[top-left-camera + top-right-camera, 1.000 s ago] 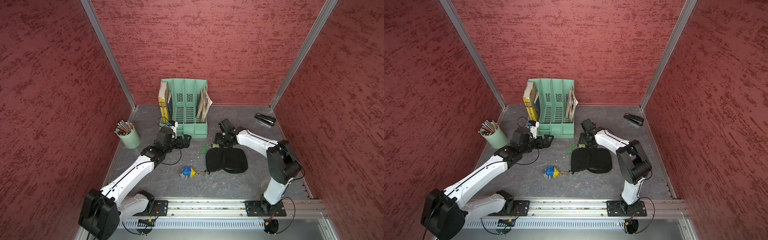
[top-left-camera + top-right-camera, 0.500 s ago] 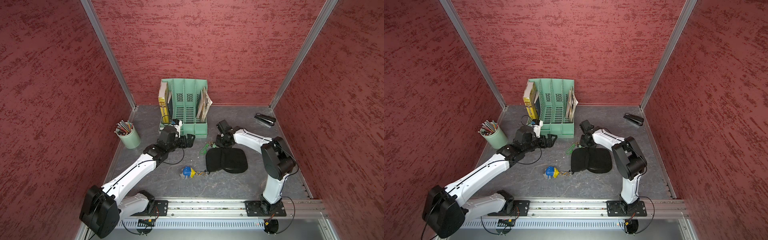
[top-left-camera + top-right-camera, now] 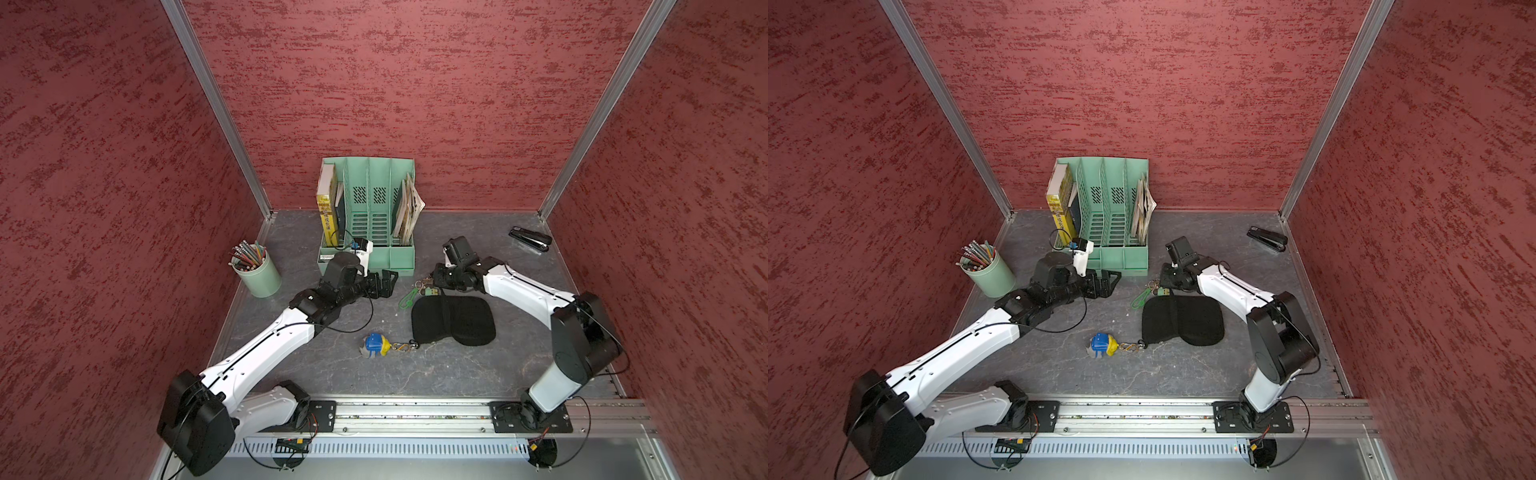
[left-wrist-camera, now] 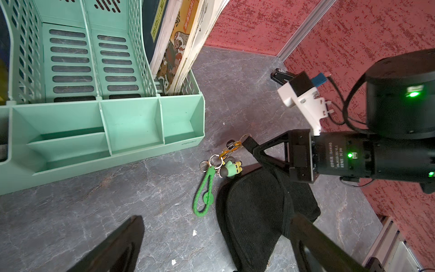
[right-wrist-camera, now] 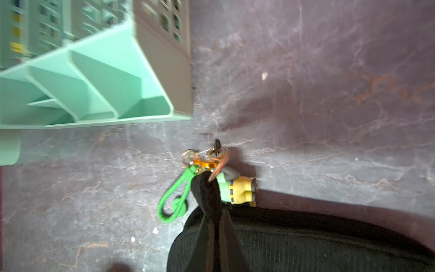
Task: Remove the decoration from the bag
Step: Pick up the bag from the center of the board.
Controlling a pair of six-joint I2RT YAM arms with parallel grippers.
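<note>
Black fabric bag (image 3: 453, 320) flat on tabletop (image 3: 332, 365), centre. R gripper (image 4: 247, 141) pinched on gold clasp (image 4: 233, 147) beside green charm (image 4: 231, 168); L gripper (image 3: 388, 283) spread, hovering nearby. Best: R pins clasp, L grabs charm, unhooks w/o dragging bag.

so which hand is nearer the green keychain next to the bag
Right. The right hand is shut with its tips at the rings of the green keychain, beside the bag. The left hand is open and apart from it, by the front of the mint organizer.
</note>
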